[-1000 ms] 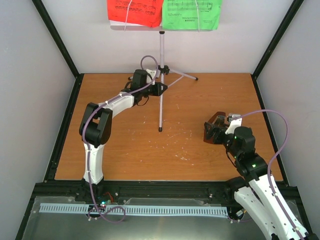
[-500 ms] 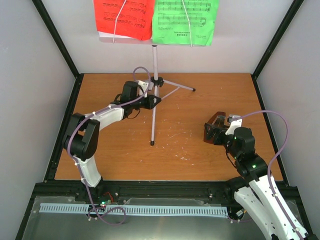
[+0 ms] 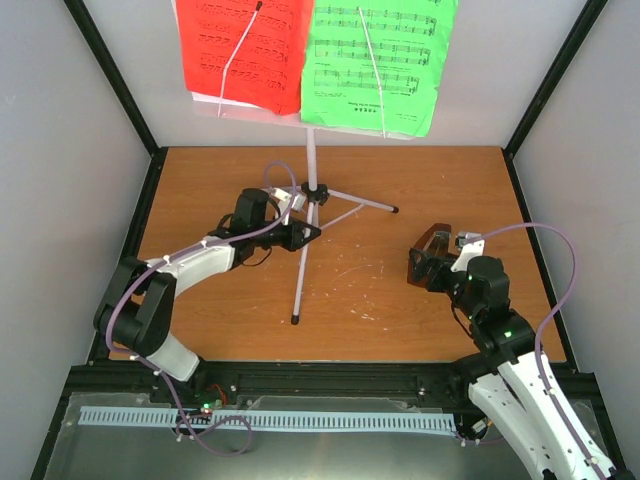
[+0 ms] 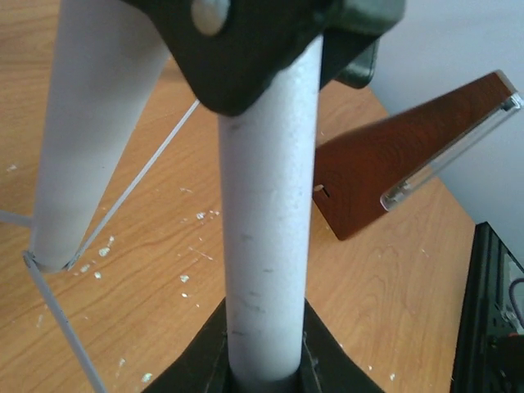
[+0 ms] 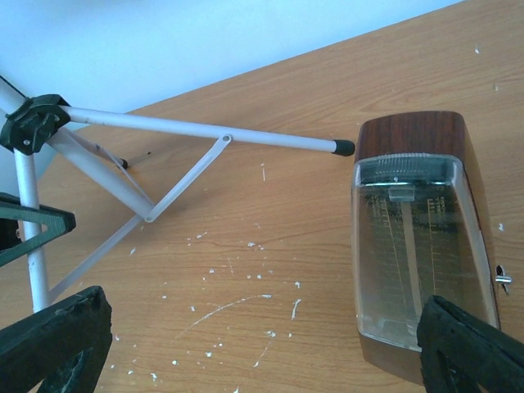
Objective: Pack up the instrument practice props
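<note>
The silver tripod stand (image 3: 310,160) carries the red music sheet (image 3: 245,50) and the green music sheet (image 3: 375,60) on its tray at the top of the overhead view. My left gripper (image 4: 266,378) is shut on the stand's white tube (image 4: 266,246), just below the black leg hub (image 3: 315,190). The dark-brown metronome (image 5: 413,237) stands upright on the table at the right, clear cover facing my right gripper. My right gripper (image 5: 262,352) is open, hovering by the metronome, its right finger (image 5: 471,348) overlapping the base end in the wrist view.
Two tripod legs spread over the wooden table (image 3: 380,300), one foot (image 3: 295,320) near the middle and one (image 3: 395,210) toward the back. Black frame rails (image 3: 130,250) and grey walls enclose the table. A cable tray (image 3: 270,420) runs along the near edge.
The left arm has drawn back toward the near left with the stand in its grip. The sheets look larger and closer, and the foot has slid nearer. The right arm and metronome have not moved.
</note>
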Robot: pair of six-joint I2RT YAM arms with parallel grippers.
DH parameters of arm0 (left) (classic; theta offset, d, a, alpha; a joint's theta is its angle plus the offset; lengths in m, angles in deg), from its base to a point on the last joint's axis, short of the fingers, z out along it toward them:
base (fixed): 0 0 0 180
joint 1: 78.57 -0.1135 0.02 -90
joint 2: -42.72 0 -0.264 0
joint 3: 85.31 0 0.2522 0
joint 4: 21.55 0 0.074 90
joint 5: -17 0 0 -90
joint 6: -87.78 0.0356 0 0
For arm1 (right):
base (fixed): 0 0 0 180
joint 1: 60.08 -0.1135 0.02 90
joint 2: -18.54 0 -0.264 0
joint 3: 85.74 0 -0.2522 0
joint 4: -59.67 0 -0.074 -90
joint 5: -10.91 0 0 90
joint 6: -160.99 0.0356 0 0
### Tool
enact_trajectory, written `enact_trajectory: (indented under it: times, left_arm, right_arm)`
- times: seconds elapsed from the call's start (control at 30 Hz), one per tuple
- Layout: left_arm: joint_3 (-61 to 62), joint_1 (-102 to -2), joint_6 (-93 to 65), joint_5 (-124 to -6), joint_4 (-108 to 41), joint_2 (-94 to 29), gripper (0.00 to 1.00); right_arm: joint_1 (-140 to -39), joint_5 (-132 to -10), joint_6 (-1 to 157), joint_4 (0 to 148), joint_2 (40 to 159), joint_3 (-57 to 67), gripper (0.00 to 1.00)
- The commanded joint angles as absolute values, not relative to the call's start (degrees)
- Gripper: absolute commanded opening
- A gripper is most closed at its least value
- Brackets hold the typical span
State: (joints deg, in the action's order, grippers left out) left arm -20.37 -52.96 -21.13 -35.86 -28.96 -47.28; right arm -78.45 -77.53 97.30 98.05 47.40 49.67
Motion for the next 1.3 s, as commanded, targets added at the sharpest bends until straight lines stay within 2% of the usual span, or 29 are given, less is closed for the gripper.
enact_trajectory:
  times: [0.0, 0.1, 0.43, 0.57, 0.97, 1.27]
  left_arm:
    - [-21.2, -52.3, -22.7, -32.4, -34.3, -45.2, 0.2]
    - [-20.7, -52.3, -22.6, -33.1, -34.4, -44.0, 0.37]
    - [-19.8, -52.3, -21.1, -37.0, -36.4, -39.5, 0.78]
    - [-20.8, -52.3, -20.5, -39.3, -36.1, -36.4, 0.91]
    - [-25.8, -52.3, -17.9, -41.5, -34.3, -23.8, 0.96]
    - [-24.7, -52.3, -13.1, -30.6, -38.6, -14.7, 0.96]
  right_arm:
    - [-78.1, -77.1, 98.5, 98.0, 46.9, 50.5, 1.0]
    - [-78.1, -77.0, 98.6, 98.4, 46.8, 50.1, 1.0]
    - [-78.1, -77.6, 98.7, 100.0, 45.5, 49.7, 1.0]
    - [-78.2, -77.0, 98.5, 99.8, 45.6, 49.7, 1.0]
    - [-78.1, -74.5, 98.0, 97.8, 44.8, 49.6, 1.0]
    - [-78.1, -76.5, 96.3, 96.9, 45.6, 45.2, 1.0]
